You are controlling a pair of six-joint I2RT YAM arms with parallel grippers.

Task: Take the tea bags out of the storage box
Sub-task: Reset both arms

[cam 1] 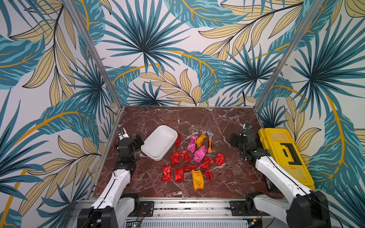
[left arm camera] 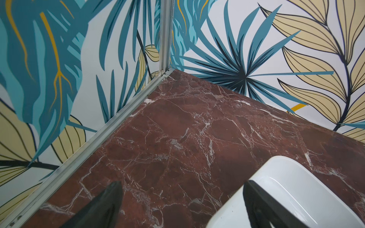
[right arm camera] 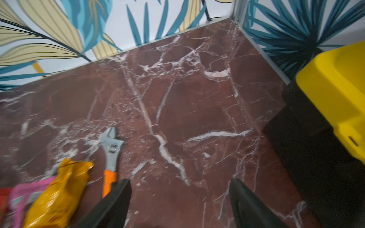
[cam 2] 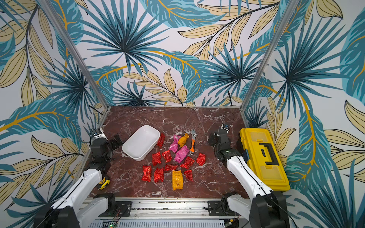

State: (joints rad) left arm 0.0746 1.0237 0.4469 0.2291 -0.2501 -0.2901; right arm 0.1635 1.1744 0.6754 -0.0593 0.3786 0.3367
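The white storage box (cam 1: pixel 159 142) (cam 2: pixel 141 142) lies empty at the table's left centre. Tea bags are spread on the marble to its right and front in both top views: several red ones (cam 1: pixel 175 158), two pink (cam 1: pixel 199 153) and two orange-yellow (cam 1: pixel 197 179). One red bag (cam 1: pixel 178 139) leans on the box's right wall. My left gripper (cam 1: pixel 139 141) (left arm camera: pixel 182 185) hovers open at the box's left end, one finger over the rim (left arm camera: pixel 296 187). Right of the bags, my right gripper (cam 1: pixel 234 140) (right arm camera: pixel 180 181) is open over bare marble. The orange-handled wrench (right arm camera: pixel 57 195) lies beside it.
An orange-handled wrench (cam 1: pixel 209 143) (right arm camera: pixel 110 150) lies just right of the pink and orange bags. A yellow toolbox (cam 1: pixel 284 156) (right arm camera: pixel 335 94) runs along the right wall. A yellow-and-black object (cam 2: pixel 103 182) lies under the left arm.
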